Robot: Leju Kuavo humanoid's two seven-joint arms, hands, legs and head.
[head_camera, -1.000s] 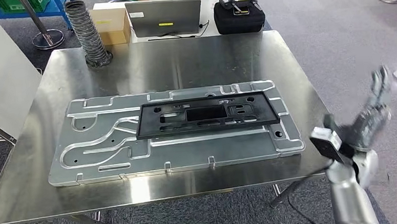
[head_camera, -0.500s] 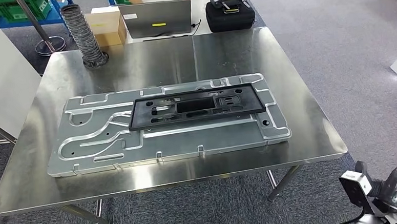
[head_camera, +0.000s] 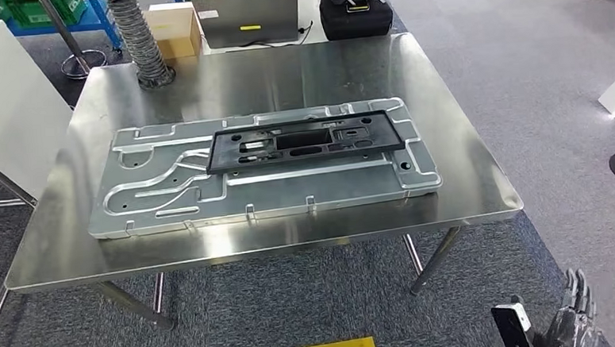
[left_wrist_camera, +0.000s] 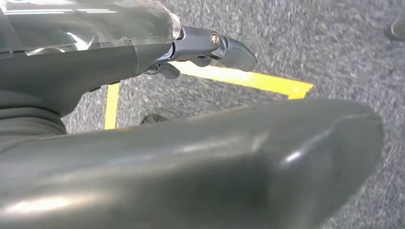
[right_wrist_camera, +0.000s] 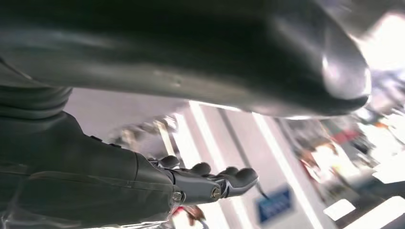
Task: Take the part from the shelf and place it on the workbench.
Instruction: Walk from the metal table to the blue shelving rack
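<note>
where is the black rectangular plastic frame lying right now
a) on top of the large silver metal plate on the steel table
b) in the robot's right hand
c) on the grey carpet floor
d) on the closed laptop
a: the black rectangular plastic frame lies flat on the large silver metal plate, which rests on the steel table.

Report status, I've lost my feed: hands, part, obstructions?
Right hand low beside table, empty. Left hand empty, over floor. Black part flat on metal plate on table. Nothing blocking.
</note>
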